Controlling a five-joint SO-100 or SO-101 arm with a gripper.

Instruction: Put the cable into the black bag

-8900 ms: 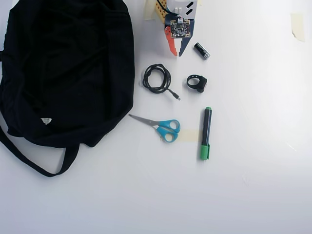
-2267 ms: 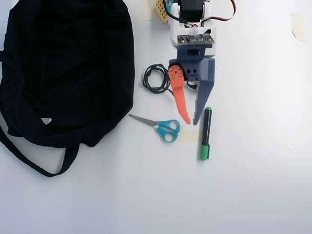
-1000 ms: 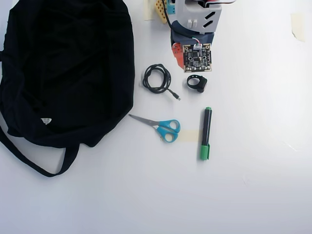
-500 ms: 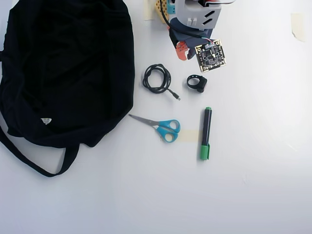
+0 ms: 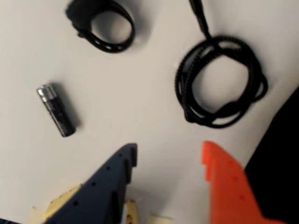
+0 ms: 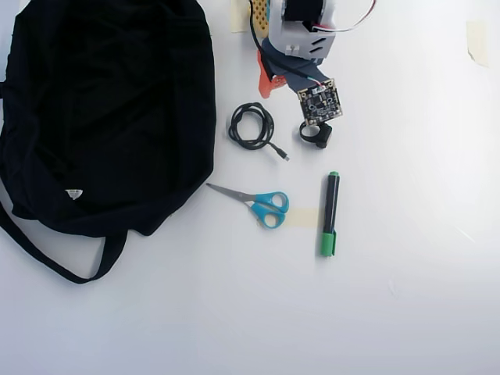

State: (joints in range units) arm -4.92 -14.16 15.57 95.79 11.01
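The black cable (image 5: 187, 100) lies coiled on the white table, ahead of and to the right of my gripper in the wrist view. In the overhead view the cable (image 6: 233, 126) lies just right of the black bag (image 6: 109, 109), which is spread flat on the left. A corner of the bag (image 5: 280, 154) shows at the wrist view's right edge. My gripper (image 5: 169, 154) is open and empty, with a dark blue finger on the left and an orange finger on the right. It hovers short of the cable, above the table (image 6: 285, 92).
A black ring strap (image 5: 77, 14) and a battery (image 5: 56, 109) lie left of the cable. In the overhead view the ring (image 6: 315, 133), blue-handled scissors (image 6: 262, 205) and a green marker (image 6: 329, 215) lie below the arm.
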